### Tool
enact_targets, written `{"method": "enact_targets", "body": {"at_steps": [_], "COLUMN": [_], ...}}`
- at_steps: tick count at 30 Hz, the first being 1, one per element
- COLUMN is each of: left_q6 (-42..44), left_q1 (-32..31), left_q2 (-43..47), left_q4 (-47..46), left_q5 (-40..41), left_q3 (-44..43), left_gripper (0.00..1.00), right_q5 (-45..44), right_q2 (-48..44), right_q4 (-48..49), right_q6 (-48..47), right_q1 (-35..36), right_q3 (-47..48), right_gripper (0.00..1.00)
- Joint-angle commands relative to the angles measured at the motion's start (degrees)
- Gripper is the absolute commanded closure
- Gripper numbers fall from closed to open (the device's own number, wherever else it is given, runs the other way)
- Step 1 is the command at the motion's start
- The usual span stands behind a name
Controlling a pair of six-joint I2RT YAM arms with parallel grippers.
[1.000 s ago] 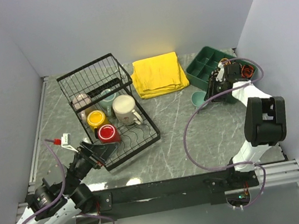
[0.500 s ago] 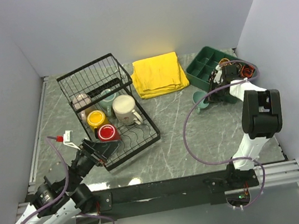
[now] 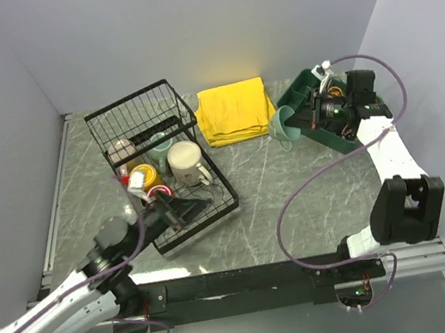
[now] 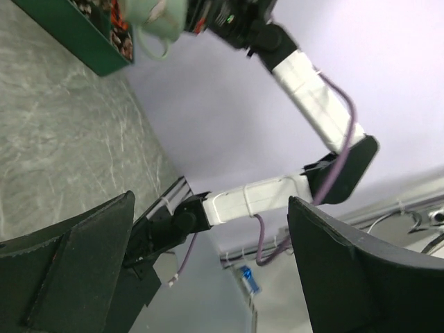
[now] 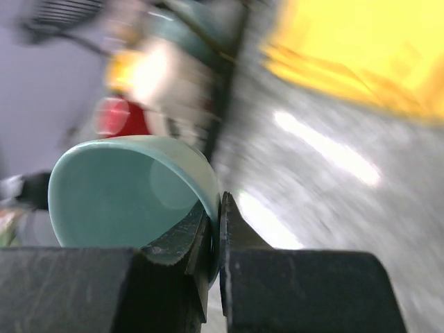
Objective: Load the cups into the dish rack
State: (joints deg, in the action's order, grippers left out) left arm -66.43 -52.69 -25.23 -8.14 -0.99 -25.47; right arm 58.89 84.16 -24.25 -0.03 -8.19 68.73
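Observation:
The black wire dish rack (image 3: 137, 121) stands at the left middle. In it sit a yellow cup (image 3: 144, 178), a red cup (image 3: 160, 194), a cream cup (image 3: 186, 162), a teal cup (image 3: 161, 145) and a beige cup (image 3: 119, 150). My right gripper (image 3: 303, 119) is shut on the rim of a second teal cup (image 3: 284, 127) and holds it off the table beside the green tray. In the right wrist view, the fingertips (image 5: 218, 208) pinch this cup's wall (image 5: 125, 194). My left gripper (image 3: 194, 207) lies over the rack's front part, open and empty (image 4: 208, 208).
A folded yellow cloth (image 3: 235, 110) lies at the back middle. A green divided tray (image 3: 302, 94) stands at the back right, also seen in the left wrist view (image 4: 69, 31). Grey walls close in the left, back and right.
My right gripper has lifted the teal cup off the table and carried it up and left. My left arm has swung right, over the rack's front.

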Motion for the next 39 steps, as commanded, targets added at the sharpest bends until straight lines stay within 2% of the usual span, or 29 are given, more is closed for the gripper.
{"method": "enact_targets", "body": {"at_steps": [1,3,4,7,11,15,23,27,30,36,39], "left_q6": [5.34,8.84,9.91,11.85,12.91,12.91,12.56,11.07,11.33,10.1,8.87], "left_q1": [0.13,0.22,0.13,0.13,0.13,0.22,0.13,-0.22,-0.75,-1.02,-1.02], "left_q2": [-12.89,-19.9,-22.12,-29.5,-36.02,-40.41,-43.93,-45.78,-46.22,-48.06,-49.12], "left_q4": [-18.82,-21.91,-22.61,-25.6,-27.54,-32.88,-40.36,-43.45,-42.84,-42.65,-44.32], "left_q5": [-12.25,-14.46,-16.74,-19.12,-20.01,-21.24,-25.72,-28.36,-27.66,-23.97,-23.61], "left_q3": [-5.01,-9.58,-11.33,-16.79,-20.66,-21.2,-23.21,-23.92,-24.71,-25.59,-26.2], "left_gripper": [0.04,0.04,0.03,0.02,0.02,0.01,0.11,0.15,0.16,0.31,0.35], "right_q5": [18.18,19.06,19.24,19.24,18.45,18.01,18.45,17.4,16.78,15.11,14.67], "right_q2": [-6.1,-9.43,-10.41,-13.14,-15.51,-17.36,-18.42,-18.51,-18.07,-18.42,-18.07], "right_q4": [17.57,28.24,38.73,49.53,50.61,59.47,59.76,57.65,59.48,60.72,65.18], "right_q6": [16.3,25.3,33.87,44.03,46.61,53.45,54.09,51.46,52.32,51.01,53.11], "right_q1": [2.2,3.52,4.66,7.47,12.3,16.62,19.96,21.02,21.02,21.19,21.28], "right_q3": [0.46,-1.92,-4.11,-5.27,-5.18,-7.81,-8.96,-9.75,-10.63,-11.42,-12.82], "right_gripper": [1.0,1.0,1.0,1.0,1.0,1.0,1.0,1.0,1.0,1.0,1.0]}}
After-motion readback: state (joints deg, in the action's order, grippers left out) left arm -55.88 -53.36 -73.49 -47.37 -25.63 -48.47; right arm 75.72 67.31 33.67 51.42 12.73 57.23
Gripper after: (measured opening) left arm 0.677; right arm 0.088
